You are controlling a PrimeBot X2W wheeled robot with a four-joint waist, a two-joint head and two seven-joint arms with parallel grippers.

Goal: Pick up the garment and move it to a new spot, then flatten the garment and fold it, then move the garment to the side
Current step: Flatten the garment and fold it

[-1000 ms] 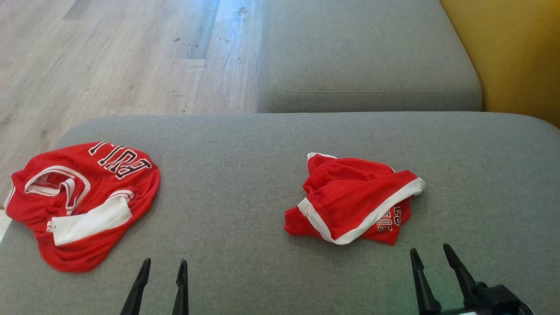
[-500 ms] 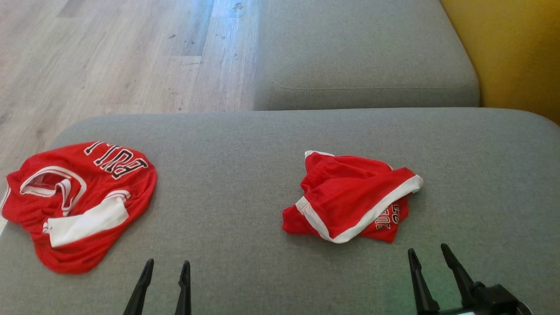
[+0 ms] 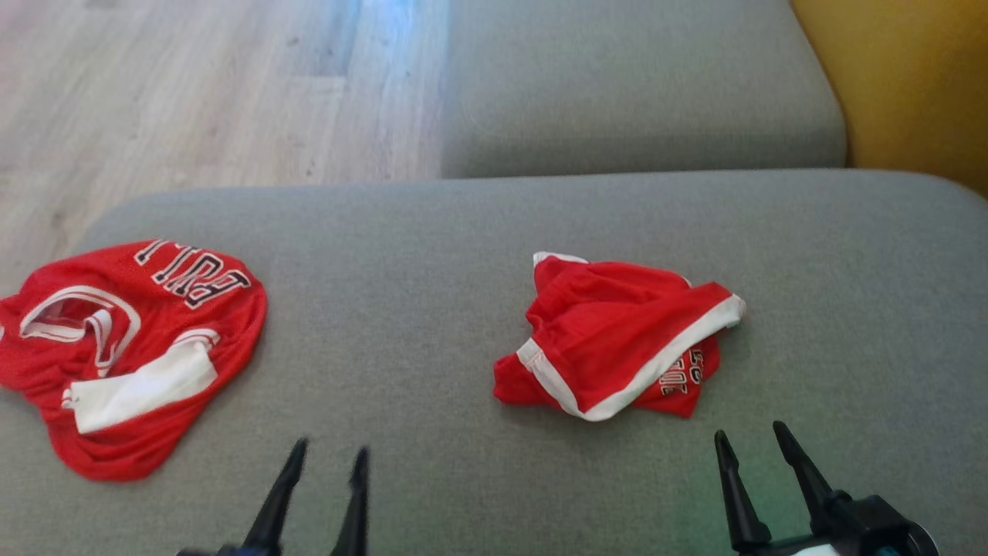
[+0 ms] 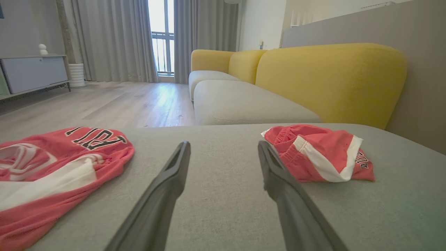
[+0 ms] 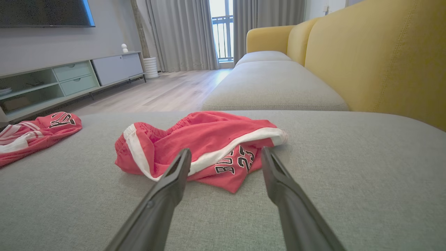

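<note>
1. Although the head view has tipped a little and the red shorts (image 3: 617, 340) sit slightly higher in it, they have not shifted on the grey cushion (image 3: 432, 255). They are a crumpled heap with the white trim uppermost, just ahead of the right claw (image 3: 749, 431) and a touch to its left.
2. The right claw is spread wide and empty. Its tips stop short of the nearest hem without touching it, and it has barely moved.
3. The left claw (image 3: 331, 446), also wide and empty, has slid sideways towards the shorts and is blurred with motion. Bare cushion lies ahead of it.
4. The red jersey (image 3: 131, 347) lies well off to the left claw's left, untouched.
5. My reading is that the reach is only starting. Nothing is picked up yet, so the moving, flattening and folding all remain.
</note>
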